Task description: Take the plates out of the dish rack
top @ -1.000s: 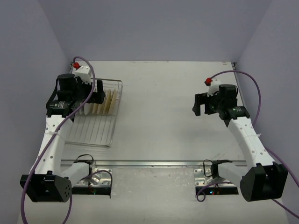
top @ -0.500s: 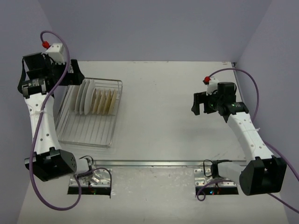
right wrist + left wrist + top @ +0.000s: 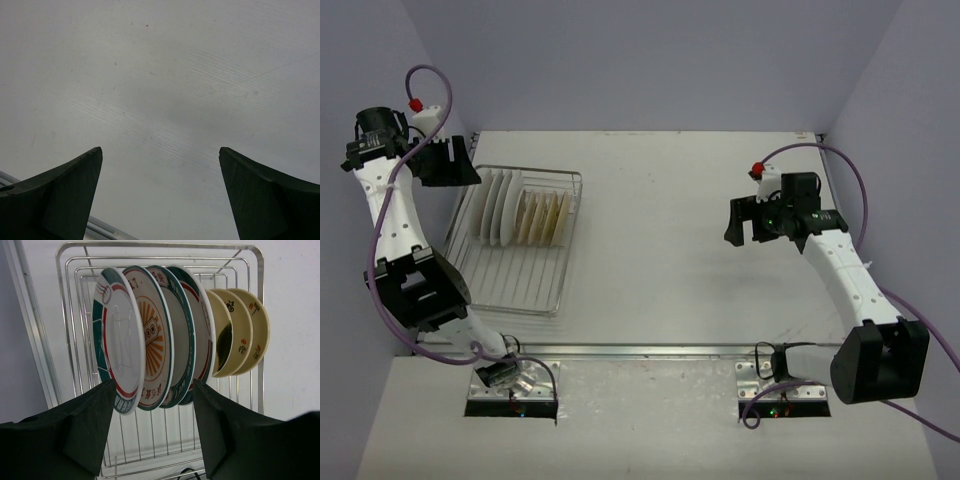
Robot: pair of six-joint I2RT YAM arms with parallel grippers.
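Observation:
The silver wire dish rack (image 3: pixel 535 290) lies at the left of the table. Several plates stand upright in its far end: white ones with teal rims (image 3: pixel 495 208) and smaller tan ones (image 3: pixel 552 216). In the left wrist view the rack (image 3: pixel 70 315) holds a white red-ringed plate (image 3: pixel 120 340), an orange-centred plate (image 3: pixel 152 335) and tan plates (image 3: pixel 240 335). My left gripper (image 3: pixel 458 172) (image 3: pixel 154 390) is open and empty, left of and above the plates. My right gripper (image 3: pixel 748 226) (image 3: pixel 160 152) is open and empty over bare table at the right.
Purple walls close in the table on the left, back and right. A metal rail (image 3: pixel 650 350) runs along the near edge. The left arm reaches up close to the left wall (image 3: pixel 360 100).
My left arm has swung back to the far left, off the rack, uncovering the white plates. My right gripper shifted slightly left.

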